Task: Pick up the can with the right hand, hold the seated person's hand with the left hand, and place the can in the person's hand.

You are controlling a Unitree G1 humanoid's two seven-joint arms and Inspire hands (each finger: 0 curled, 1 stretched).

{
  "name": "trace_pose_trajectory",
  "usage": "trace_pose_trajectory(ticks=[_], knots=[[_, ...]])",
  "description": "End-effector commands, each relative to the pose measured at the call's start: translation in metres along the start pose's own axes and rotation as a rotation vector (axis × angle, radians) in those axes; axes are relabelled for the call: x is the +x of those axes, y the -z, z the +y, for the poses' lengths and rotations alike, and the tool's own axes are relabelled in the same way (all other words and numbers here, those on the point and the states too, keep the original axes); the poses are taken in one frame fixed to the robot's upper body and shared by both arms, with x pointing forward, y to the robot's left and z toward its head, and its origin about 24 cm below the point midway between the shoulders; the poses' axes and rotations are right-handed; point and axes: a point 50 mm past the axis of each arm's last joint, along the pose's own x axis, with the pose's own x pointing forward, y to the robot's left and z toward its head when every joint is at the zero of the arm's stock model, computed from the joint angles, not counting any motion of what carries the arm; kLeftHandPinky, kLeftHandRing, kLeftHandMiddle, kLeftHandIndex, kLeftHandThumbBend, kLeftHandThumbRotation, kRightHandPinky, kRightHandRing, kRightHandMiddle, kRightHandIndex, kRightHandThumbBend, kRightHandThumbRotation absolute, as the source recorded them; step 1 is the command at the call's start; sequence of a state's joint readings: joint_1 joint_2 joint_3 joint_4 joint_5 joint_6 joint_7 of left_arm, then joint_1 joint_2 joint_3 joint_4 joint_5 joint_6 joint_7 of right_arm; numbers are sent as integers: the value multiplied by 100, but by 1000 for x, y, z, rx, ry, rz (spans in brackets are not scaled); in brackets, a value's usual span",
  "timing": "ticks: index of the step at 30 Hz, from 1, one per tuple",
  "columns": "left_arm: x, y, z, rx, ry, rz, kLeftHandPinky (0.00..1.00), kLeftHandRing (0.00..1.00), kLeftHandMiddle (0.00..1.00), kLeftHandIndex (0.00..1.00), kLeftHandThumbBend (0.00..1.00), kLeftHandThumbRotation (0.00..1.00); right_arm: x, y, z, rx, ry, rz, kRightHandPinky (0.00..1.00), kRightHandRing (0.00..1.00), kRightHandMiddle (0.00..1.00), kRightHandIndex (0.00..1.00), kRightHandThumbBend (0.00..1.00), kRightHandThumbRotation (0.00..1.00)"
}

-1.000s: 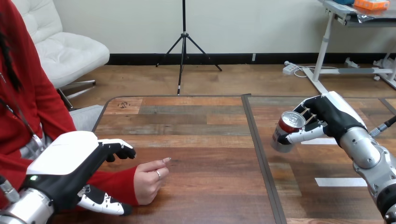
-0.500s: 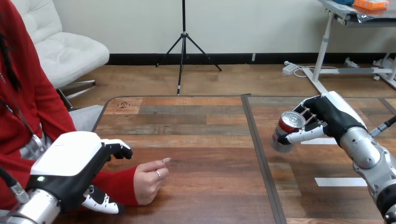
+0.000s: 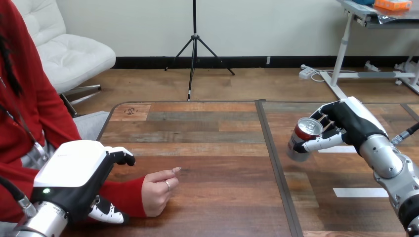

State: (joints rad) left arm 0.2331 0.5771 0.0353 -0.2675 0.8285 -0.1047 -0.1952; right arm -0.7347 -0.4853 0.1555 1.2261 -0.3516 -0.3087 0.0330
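Left hand (image 3: 74,170) is shifting and turning a little compared with a second ago. It's hovering over the person's red sleeve (image 3: 121,195) rather than the person's hand (image 3: 159,190), and it isn't gripping anything. The person's hand is resting loosely curled on the table (image 3: 207,123), so it probably isn't ready to receive yet. Lots of bare wood is lying open to the right of it, with only the seam (image 3: 276,163) crossing the path. Right hand (image 3: 348,123) is clamping the can (image 3: 302,139), holding it tilted and off the table at the right, well apart from the person's hand. I'm guessing it's waiting on the left.
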Motion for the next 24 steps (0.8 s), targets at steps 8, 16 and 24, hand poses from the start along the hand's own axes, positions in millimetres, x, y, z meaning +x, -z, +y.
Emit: trace_pose_trajectory(ticks=[8,16,24], knots=[[11,-3,13,31,-51,-7,60,72,75,71,100,3,4,-21,-24,10,77,-95,39,43,47,47,79,0],[13,-2,14,51,-15,-2,61,72,75,72,100,2,4,-21,-24,8,77,-97,38,42,47,47,79,0],[16,-1,16,45,7,-3,62,71,74,71,100,2,4,-21,-25,9,76,-101,38,42,47,47,79,0]])
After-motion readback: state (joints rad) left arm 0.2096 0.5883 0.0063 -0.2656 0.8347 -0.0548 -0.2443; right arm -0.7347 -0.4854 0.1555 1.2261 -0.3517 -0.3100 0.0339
